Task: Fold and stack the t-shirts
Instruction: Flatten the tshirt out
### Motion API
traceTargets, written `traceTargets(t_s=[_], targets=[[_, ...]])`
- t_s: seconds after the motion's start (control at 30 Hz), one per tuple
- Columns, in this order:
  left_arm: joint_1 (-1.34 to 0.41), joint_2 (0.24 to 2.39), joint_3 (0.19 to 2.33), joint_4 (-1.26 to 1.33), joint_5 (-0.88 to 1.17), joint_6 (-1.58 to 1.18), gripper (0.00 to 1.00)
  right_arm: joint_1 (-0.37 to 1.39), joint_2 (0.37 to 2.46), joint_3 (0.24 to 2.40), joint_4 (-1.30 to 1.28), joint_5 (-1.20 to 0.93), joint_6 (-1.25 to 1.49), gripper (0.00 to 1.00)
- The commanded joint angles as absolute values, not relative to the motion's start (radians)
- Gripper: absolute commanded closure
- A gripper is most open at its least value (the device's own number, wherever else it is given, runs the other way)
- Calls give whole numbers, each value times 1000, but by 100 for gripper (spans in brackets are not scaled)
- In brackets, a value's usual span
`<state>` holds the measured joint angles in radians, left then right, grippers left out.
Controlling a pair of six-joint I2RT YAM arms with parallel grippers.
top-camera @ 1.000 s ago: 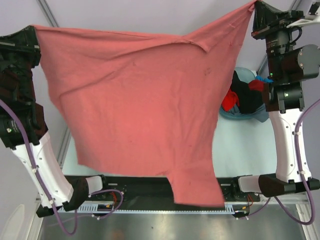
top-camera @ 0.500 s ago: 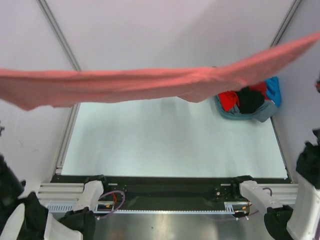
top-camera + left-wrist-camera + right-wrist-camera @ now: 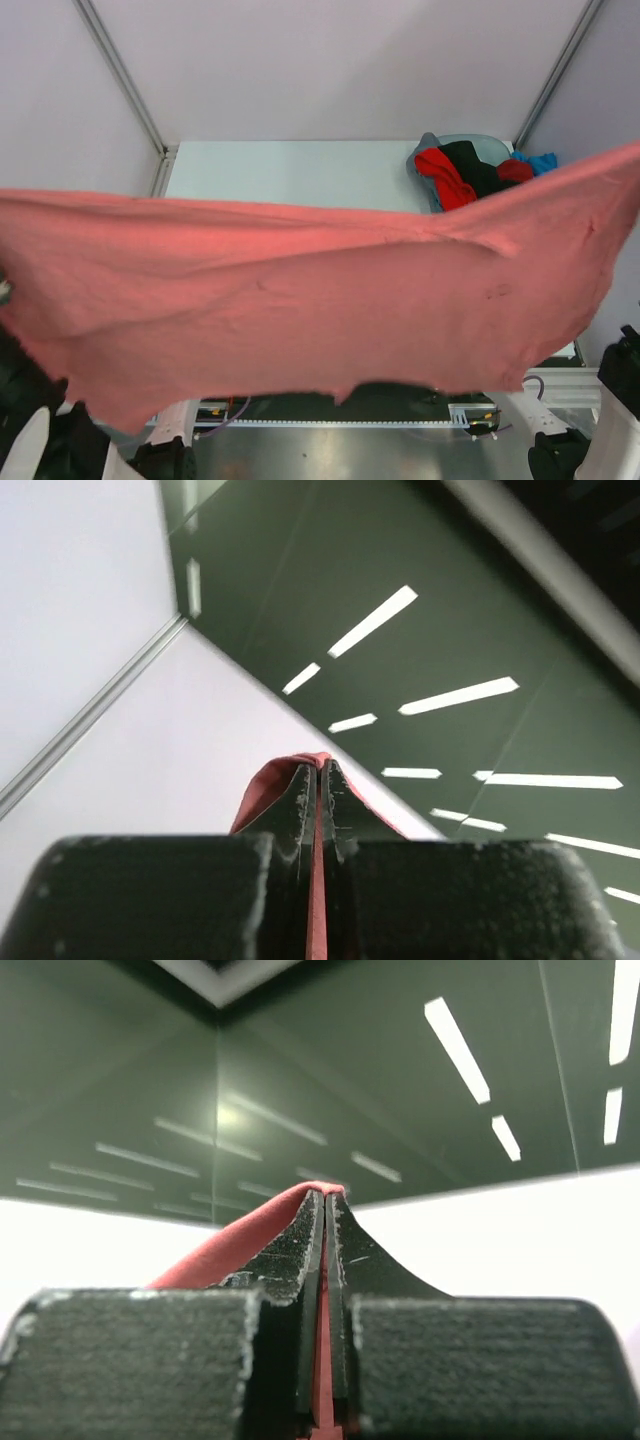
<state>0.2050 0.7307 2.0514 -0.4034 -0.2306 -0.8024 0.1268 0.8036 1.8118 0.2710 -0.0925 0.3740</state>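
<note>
A salmon-red t-shirt hangs spread in the air across the whole top view, hiding the near half of the table. My left gripper is shut on an edge of that shirt, pointing up at the ceiling. My right gripper is shut on another edge of it, also pointing up. Neither gripper shows in the top view; both lie beyond its side edges. Other t-shirts, bright red, black and blue, lie heaped at the back right.
A grey-blue basin holds the heap at the table's back right corner. The pale table shows behind the shirt. Frame posts rise at both back corners. Parts of my arms show at the bottom corners.
The shirt hung flat a second ago, was swung up edge-on, and now billows down toward the camera. Both arms have left the upper part of the top view.
</note>
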Motion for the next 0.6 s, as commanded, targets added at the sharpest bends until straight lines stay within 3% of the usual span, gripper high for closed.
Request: traceTargets(t_s=[0.0,0.17,0.33,0.43,0.57], targets=[[199,738,1755,-350,-259,-785,100,123,887,1726,244,-75,388,100],[199,680,1338,-198,-287,-793,100,124,977,1522,341,-104,417,100],[201,696,929,-3,-296,-822,100,150,1129,1278,616,-98,434,100],[201,817,778,193,-310,-831,100,228,1302,1230,710,-68,350,100],[199,1163,753,322,-302,-838,99,250,1573,1245,804,-38,353,100]])
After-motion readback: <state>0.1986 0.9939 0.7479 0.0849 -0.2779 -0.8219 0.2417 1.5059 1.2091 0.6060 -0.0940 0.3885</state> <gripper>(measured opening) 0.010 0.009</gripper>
